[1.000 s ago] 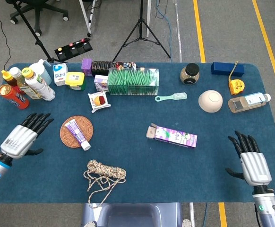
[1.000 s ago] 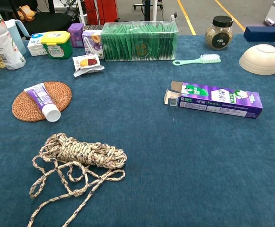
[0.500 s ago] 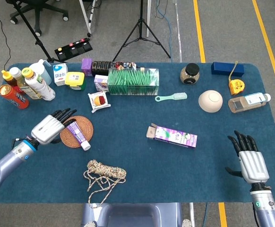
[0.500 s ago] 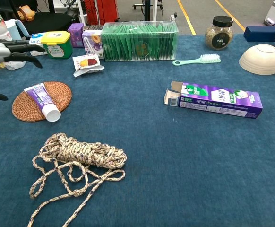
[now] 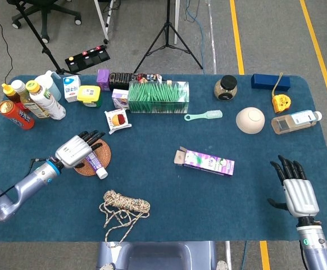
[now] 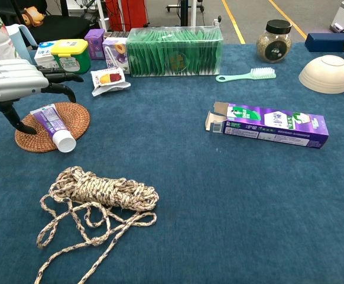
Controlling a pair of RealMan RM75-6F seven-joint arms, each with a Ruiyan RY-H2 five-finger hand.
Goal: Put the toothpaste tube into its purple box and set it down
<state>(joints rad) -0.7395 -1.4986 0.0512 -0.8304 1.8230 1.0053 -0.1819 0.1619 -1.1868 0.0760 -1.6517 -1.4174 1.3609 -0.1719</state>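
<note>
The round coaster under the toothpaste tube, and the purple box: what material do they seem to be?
Coaster: probably woven rattan or straw, matte brown, with visible spiral rings. Purple box: likely glossy printed cardboard; its open end flaps show thin folded board.

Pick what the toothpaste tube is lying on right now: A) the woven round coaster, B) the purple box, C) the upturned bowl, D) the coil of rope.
A: the toothpaste tube lies across the woven coaster, with the left hand above it, fingers apart.

The left hand (image 5: 76,151) hides part of the woven coaster (image 5: 103,157)
</note>
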